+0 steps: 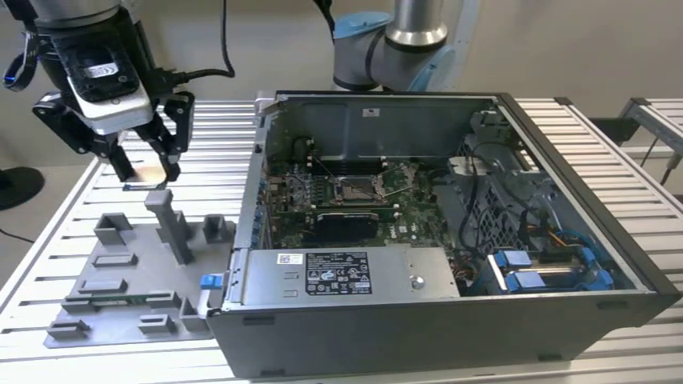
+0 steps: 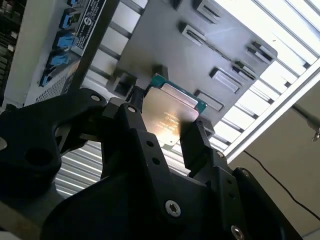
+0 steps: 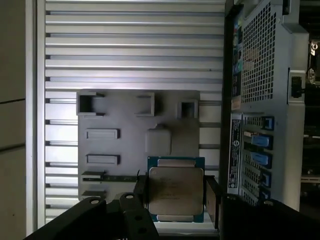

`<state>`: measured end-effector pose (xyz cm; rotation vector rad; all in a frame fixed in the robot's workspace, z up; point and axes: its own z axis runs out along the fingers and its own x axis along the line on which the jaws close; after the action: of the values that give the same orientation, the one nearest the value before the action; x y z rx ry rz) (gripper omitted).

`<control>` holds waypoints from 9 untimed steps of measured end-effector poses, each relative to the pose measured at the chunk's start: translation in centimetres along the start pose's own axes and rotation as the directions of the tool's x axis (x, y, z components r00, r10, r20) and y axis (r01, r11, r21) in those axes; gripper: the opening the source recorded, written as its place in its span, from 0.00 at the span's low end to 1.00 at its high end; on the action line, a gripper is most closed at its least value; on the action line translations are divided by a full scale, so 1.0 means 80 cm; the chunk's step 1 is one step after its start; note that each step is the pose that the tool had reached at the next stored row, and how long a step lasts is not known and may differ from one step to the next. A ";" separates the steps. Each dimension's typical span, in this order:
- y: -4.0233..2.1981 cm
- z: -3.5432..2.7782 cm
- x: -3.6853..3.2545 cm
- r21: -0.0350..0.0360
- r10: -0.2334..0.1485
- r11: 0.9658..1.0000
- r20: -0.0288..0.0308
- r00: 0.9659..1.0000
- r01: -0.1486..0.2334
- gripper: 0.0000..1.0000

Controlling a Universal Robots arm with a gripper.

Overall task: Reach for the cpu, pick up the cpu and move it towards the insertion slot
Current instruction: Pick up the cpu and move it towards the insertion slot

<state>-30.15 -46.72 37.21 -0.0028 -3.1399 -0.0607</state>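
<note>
I find the gripper [image 3: 176, 198] clamped on the cpu [image 3: 176, 189] by two opposite edges, holding it clear above the grey fixture plate [image 1: 120, 282]. The cpu sits at the exterior view's left of the open computer case [image 1: 427, 332], well apart from the insertion slot [image 1: 357, 190] on its green board.

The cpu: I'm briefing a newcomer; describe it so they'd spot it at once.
To the exterior view's left of the open computer case, the gripper hangs by a grey fixture plate. The cpu is the flat square chip between its fingers: silvery top, green rim, unlike the grey plastic blocks.
</note>
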 end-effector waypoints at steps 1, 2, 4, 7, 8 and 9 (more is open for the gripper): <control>0.0000 0.0000 -0.0041 0.000 0.000 1.000 0.000 1.000 0.000 0.00; 0.0000 0.0000 -0.0082 0.000 0.000 1.000 0.000 1.000 0.000 0.00; 0.0000 0.0000 -0.0165 0.000 0.000 1.000 0.000 1.000 0.000 0.00; 0.0000 0.0000 -0.0296 0.000 0.000 1.000 0.000 1.000 0.000 0.00; 0.0000 -0.0001 -0.0339 0.000 0.000 1.000 0.000 1.000 0.000 0.00; 0.0000 0.0000 -0.0382 0.000 0.000 1.000 0.000 1.000 0.000 0.00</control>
<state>-27.09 -46.72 37.21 -0.0026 -3.1399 -0.0608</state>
